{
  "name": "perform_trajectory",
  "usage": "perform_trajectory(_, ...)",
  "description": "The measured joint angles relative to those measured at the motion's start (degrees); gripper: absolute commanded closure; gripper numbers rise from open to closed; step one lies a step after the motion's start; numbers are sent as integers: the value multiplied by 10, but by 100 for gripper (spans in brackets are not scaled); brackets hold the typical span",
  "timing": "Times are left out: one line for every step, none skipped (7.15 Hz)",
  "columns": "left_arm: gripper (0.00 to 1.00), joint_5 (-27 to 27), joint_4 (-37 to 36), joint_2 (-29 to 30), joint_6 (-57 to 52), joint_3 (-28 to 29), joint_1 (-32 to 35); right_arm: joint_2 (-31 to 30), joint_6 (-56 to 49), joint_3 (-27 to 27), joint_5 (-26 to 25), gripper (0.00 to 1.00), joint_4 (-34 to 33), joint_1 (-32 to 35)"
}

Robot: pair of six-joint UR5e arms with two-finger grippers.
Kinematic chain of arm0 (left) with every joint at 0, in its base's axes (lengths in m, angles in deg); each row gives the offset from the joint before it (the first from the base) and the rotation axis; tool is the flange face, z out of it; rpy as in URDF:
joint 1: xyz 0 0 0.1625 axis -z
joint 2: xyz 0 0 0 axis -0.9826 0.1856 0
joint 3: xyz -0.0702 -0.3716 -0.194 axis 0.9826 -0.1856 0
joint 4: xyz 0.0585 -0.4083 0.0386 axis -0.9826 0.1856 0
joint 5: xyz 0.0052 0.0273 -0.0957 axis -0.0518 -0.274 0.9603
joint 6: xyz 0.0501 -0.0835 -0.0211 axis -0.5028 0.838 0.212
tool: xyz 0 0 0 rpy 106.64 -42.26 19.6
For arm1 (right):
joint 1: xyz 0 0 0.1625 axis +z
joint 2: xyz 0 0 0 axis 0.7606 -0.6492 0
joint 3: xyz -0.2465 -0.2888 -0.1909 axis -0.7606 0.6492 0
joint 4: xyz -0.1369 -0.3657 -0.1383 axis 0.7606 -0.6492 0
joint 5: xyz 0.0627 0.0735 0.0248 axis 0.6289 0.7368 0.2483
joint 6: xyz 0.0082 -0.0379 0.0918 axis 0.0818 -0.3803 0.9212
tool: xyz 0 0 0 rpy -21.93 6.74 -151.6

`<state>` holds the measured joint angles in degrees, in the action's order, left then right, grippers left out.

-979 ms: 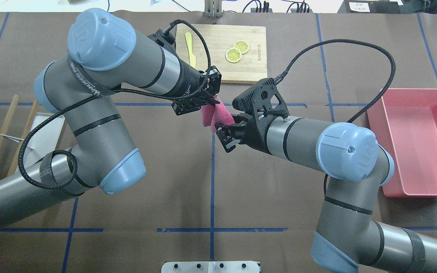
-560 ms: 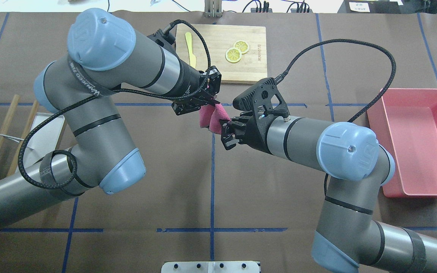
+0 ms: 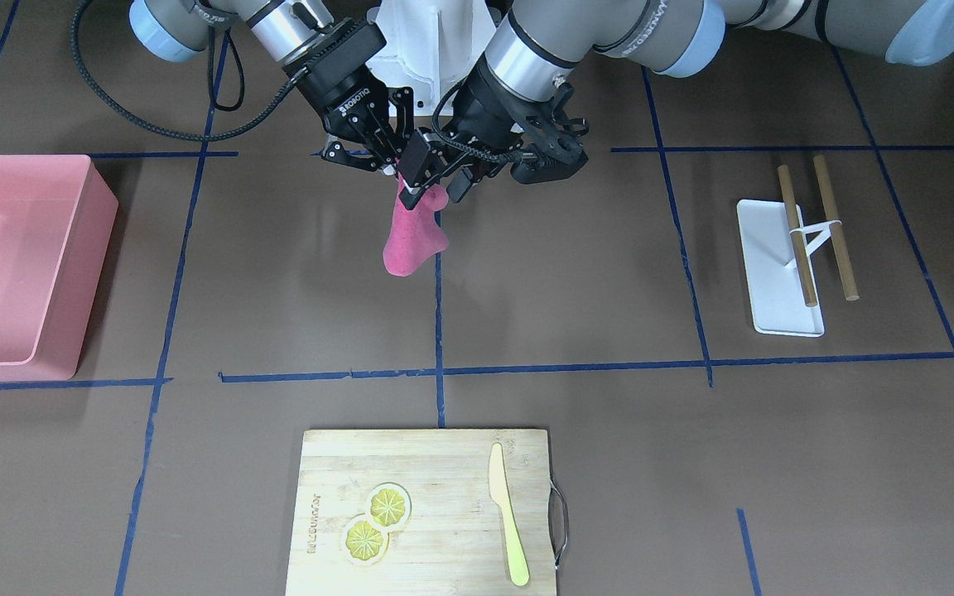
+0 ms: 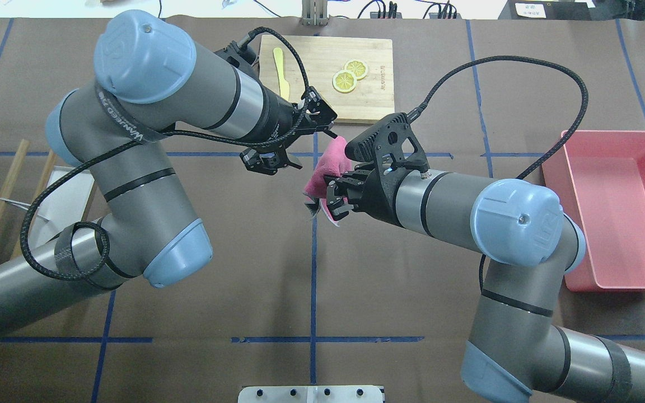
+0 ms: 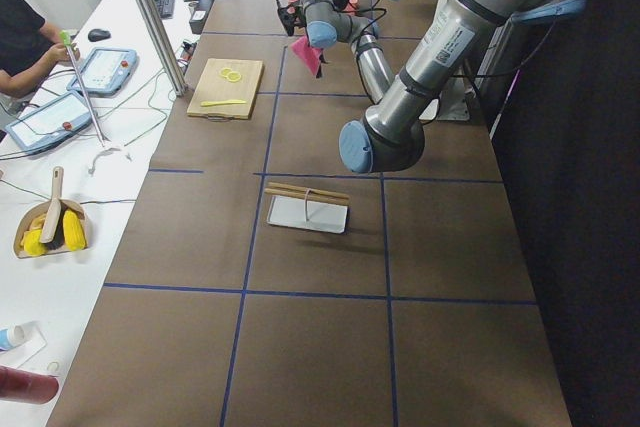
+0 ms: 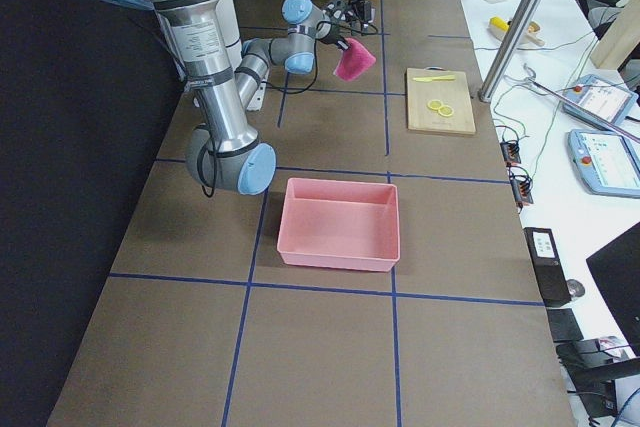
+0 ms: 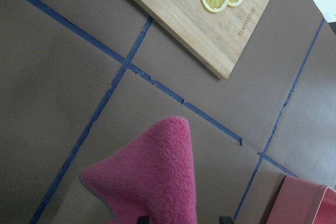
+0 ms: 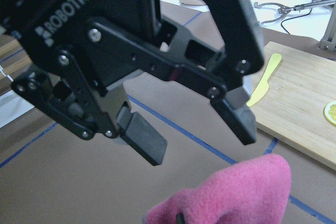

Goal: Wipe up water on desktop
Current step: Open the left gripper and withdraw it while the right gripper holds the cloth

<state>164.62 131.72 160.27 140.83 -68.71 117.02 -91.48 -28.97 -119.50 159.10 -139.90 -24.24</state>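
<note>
One pink cloth (image 3: 411, 236), long axis vertical.

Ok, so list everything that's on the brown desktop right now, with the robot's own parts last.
desktop: one, matte brown with dark-blue tape lines, under everything
cutting board: one, bamboo, far middle
lemon slices: two, yellow, overlapping on the board
knife: one, yellow-green, flat on the board
bin: one, pink, robot's right side; no contents show
stand: one, white, flat base, robot's left side
rods: two, tan wood, at the stand
cloth: one, pink, hanging above the desktop's middle
right gripper: one, black, shut on the cloth
left gripper: one, black, open beside the cloth
</note>
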Motion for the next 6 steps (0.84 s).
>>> perform_trajectory(0, 0, -1, -1, 0, -2, 3, -1, 1, -2, 0, 100, -2, 1)
perform_trajectory(0, 1, -3, -2, -1, -3, 13, -2, 3, -16, 1, 100, -22, 1)
perform_trajectory(0, 12, -18, -4, -4, -6, 34, -2, 5, -45, 2, 100, -79, 0)
perform_trajectory(0, 34, -50, -7, -20, -12, 62, -1, 7, -76, 5, 100, -142, -1)
perform_trajectory(0, 57, -85, -19, -51, -29, 86, -2, 9, -100, 10, 100, -188, -1)
perform_trajectory(0, 73, -122, -40, -88, -57, 104, -3, 29, -131, 27, 100, -250, -2)
